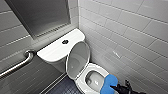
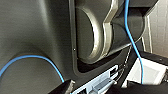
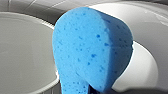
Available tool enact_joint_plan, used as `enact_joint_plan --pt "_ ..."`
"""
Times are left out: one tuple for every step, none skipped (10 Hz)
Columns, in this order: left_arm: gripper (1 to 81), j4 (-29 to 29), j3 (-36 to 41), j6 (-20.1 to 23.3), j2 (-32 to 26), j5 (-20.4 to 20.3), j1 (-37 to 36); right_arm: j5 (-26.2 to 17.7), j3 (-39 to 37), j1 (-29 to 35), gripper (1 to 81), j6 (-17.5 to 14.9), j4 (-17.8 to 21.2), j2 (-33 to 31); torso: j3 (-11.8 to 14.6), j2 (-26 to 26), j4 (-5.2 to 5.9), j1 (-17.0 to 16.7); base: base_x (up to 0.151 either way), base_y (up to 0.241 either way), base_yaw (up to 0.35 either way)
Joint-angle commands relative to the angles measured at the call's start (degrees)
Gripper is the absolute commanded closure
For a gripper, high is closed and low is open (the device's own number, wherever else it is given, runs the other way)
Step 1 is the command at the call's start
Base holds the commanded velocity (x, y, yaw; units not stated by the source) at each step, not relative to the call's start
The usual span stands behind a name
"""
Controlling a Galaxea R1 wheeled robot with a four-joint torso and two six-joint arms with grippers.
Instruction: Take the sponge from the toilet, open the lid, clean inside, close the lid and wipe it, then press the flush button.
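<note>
The lid (image 1: 78,58) stood raised against the tank of the toilet (image 1: 53,51), its greyish underside facing the bowl (image 1: 93,80), so the step in hand looked to be the cleaning inside. At the lower right of the head view the right gripper (image 1: 116,87) was closed on the sponge (image 1: 109,83). It pinched the sponge by one end, so most of the blue block stuck out free toward the bowl. The sponge hung over the right part of the rim, near the lower edge of the frame; whether it touched the ceramic could not be told. In the right wrist view its rounded end stood in front of the white curve of the rim.

To do this well, I judged, the free end should go down past the rim and sweep round the inner wall with light pressure. The soft foam should bend before the gripper itself meets the ceramic. So small a hold could slip if the sponge dragged hard, so slow strokes would suit. The flush button (image 1: 65,41), in the upper middle of the frame on the tank top, lay well apart from the work.
</note>
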Motion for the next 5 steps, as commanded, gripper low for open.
enact_joint_plan --pt "1.0 0.4 0.4 0.1 0.2 2.0 2.4 -17.0 -16.0 14.4 81.1 -0.6 0.5 13.3 0.0 0.0 0.0 0.0 0.0 0.0 0.0" --pt "1.0 0.3 0.4 0.1 0.1 2.0 2.3 -18.7 -20.3 15.8 81.1 -0.6 1.9 17.4 0.0 0.0 0.0 0.0 0.0 0.0 0.0" --pt "1.0 0.4 0.4 0.0 0.0 2.0 2.2 -20.0 -24.2 16.8 81.1 -0.6 2.1 21.2 0.0 0.0 0.0 0.0 0.0 0.0 0.0" --pt "1.0 0.3 0.4 0.0 0.0 2.0 2.2 -21.9 -27.3 17.7 81.1 -0.6 1.7 23.8 0.0 0.0 0.0 0.0 0.0 0.0 0.0" --pt "1.0 0.4 0.4 0.0 0.0 2.0 2.1 -23.6 -29.7 18.3 81.1 -0.6 1.2 25.7 0.0 0.0 0.0 0.0 0.0 0.0 0.0"
